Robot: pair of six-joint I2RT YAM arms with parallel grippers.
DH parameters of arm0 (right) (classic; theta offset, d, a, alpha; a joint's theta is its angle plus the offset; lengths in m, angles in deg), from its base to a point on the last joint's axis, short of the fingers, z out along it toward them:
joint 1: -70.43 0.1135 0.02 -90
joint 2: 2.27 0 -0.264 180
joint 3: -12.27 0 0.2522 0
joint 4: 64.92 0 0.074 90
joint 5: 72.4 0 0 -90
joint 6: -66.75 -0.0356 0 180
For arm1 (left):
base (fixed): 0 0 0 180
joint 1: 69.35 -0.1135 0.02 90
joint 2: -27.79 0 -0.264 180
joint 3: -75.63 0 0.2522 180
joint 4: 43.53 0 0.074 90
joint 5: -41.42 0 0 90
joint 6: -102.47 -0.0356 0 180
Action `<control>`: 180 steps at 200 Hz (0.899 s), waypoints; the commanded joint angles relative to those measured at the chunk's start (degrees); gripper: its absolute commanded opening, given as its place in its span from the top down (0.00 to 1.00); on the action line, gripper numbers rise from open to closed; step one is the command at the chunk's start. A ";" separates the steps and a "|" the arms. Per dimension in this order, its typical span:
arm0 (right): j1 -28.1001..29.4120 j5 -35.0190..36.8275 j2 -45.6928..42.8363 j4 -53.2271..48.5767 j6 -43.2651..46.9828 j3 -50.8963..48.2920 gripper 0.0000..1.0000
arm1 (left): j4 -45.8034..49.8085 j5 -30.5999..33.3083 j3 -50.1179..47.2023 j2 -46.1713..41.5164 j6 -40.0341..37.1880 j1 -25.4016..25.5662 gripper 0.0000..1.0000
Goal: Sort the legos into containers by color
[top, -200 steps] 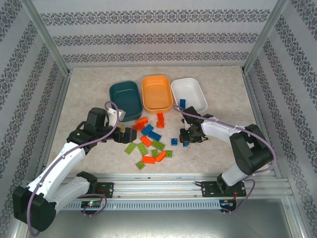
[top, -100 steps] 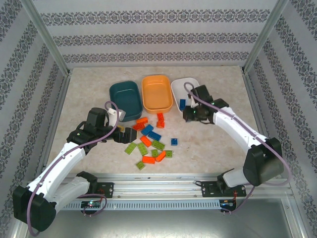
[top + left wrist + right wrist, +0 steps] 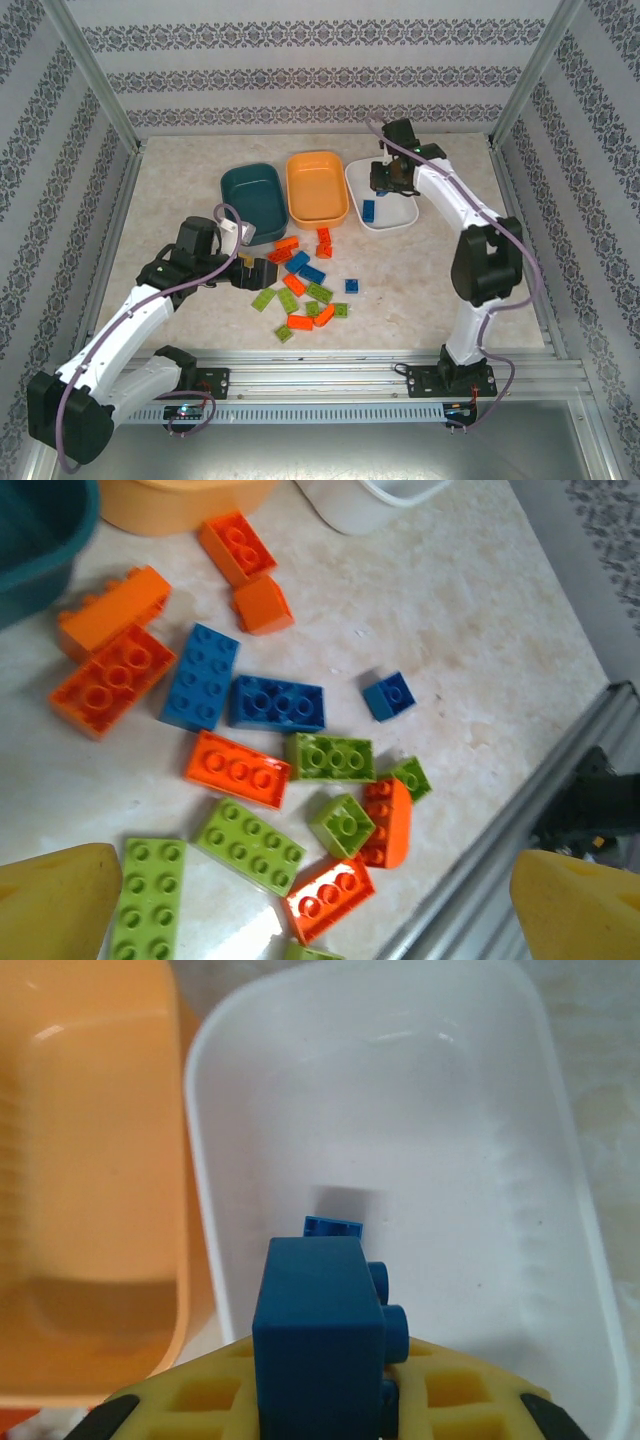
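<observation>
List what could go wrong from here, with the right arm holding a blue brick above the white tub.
1. The held brick in the right gripper hangs over the white tub on the side near the orange tub; released, it could bounce off the blue brick lying inside and hop out.
2. The open left gripper hovers over crowded bricks; closing might catch two colours.

This looks like a robot test cell in a laboratory, not a home. The marble-patterned tabletop (image 3: 180,180) is closed in by thin walls (image 3: 320,70) covered with striped ornament wallpaper, and bare aluminium posts (image 3: 95,72) hold them at the far corners. Along the near edge runs a metal rail (image 3: 330,372). The left arm (image 3: 130,320) and the right arm (image 3: 470,230) are bolted to it, with loose cables (image 3: 75,400).
</observation>
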 commanded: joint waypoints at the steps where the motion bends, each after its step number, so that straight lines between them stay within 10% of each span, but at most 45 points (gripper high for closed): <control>1: -0.38 1.36 3.83 -3.54 1.46 3.16 0.82 | -2.61 -11.41 1.06 3.11 -0.42 0.76 0.00; 180: -3.51 -2.29 2.49 -1.60 0.62 -2.51 0.58 | -9.37 5.01 -5.92 -8.44 -0.55 2.67 0.00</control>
